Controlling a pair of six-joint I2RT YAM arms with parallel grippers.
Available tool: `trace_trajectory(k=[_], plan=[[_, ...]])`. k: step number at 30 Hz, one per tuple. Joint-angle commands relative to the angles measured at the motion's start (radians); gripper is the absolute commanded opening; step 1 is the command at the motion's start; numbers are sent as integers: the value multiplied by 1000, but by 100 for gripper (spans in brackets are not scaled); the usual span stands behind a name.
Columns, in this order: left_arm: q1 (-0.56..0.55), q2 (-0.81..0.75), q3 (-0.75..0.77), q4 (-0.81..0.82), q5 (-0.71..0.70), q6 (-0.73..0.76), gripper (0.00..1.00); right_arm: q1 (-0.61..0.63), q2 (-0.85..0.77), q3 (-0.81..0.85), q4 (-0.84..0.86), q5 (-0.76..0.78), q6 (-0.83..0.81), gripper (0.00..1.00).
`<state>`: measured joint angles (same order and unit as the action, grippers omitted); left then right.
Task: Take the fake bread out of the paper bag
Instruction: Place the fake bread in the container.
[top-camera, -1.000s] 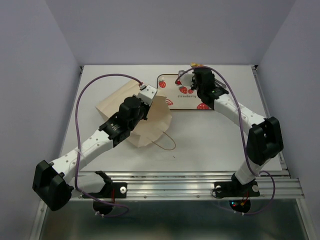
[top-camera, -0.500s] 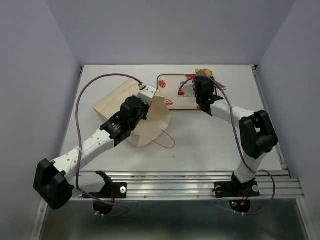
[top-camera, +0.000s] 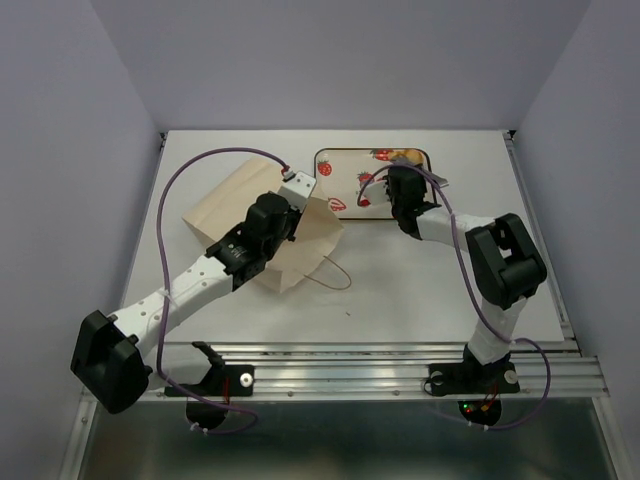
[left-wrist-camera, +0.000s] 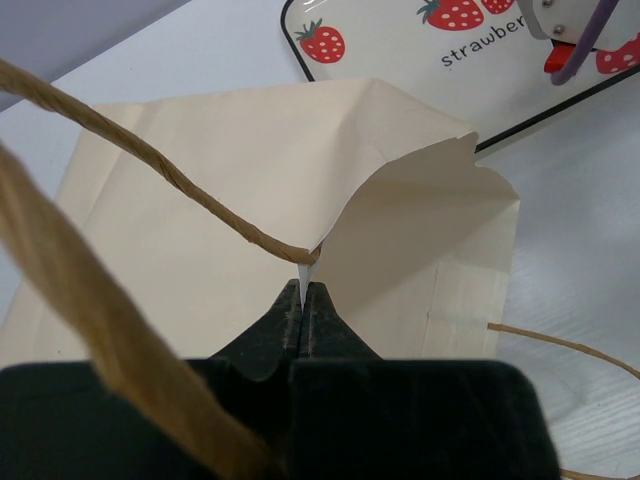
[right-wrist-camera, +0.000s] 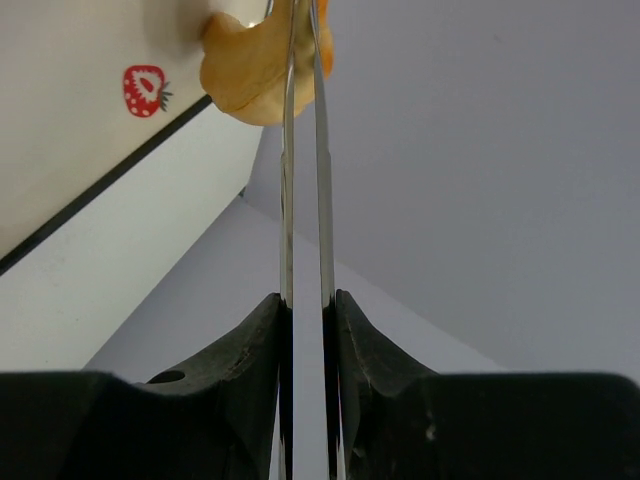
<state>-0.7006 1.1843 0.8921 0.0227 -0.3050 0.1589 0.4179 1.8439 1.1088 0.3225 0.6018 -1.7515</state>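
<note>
One glossy golden toy pastry (right-wrist-camera: 250, 75) pinched in metal tongs held by right gripper (right-wrist-camera: 303, 30) over cream strawberry-patterned tray (right-wrist-camera: 60, 150); left gripper (left-wrist-camera: 303, 295) clamps tan paper bag (left-wrist-camera: 200, 180) rim. Placing step; next: release, reach into bag.

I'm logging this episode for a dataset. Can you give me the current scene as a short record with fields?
left gripper: shut on the bag's rim, lifting the mouth
right gripper: over the tray, fingers almost together, bread at the tips of the tongs they hold; hold unclear
bag: lying on its side left of the tray, mouth toward it
tray: at the table's far side
bread: one piece visible, at the tray's far edge
bag contents: not visible
</note>
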Motion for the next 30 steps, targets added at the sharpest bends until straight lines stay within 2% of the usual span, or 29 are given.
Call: trace_trajectory(k=[1,7,11,14,20,30], plan=[[-2,8,24,11,-29,-1,0,-7,15,-9,86,-17,-85,9],[-2,-3,21,16,-22,-1,0,-7,6,-36,56,-30,-51,18],[-2,-6,19,20,-26,2,0,-7,-11,-53,29,-33,-22,33],[-2,-6,21,20,-25,2,0,-7,-20,-50,6,-37,-2,40],[-2,-2,22,19,-29,1,0,-7,-29,-49,-11,-36,9,46],[-2,-5,21,17,-28,-5,0,2,-71,-23,-131,-43,104,46]])
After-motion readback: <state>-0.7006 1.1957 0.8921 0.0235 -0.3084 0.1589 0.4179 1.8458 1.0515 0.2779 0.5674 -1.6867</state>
